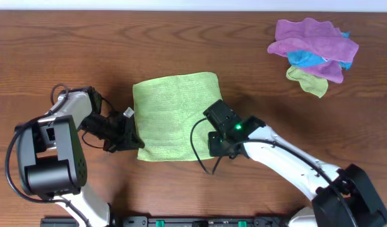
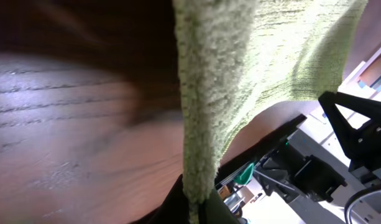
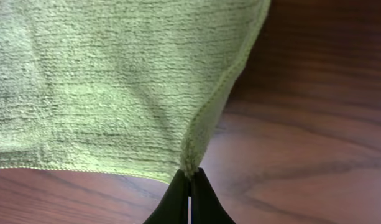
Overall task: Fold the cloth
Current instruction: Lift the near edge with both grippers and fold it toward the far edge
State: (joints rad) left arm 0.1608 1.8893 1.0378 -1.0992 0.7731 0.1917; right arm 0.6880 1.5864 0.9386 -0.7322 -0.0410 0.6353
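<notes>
Our left gripper (image 1: 137,142) and right gripper (image 3: 190,177) pinch opposite side edges of the cloth (image 1: 174,116); pulling unevenly, we could lose one hold

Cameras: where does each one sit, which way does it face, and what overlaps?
Overhead: fixed above the table, looking straight down; left arm, right arm, cloth, spare cloth pile.
Left wrist: low over the table, looking along its jaws at the cloth edge they pinch; jaws dark at bottom.
Right wrist: looks past its shut jaws, tips at bottom, at the pinched cloth edge.
Shared: all show cloth and table.
</notes>
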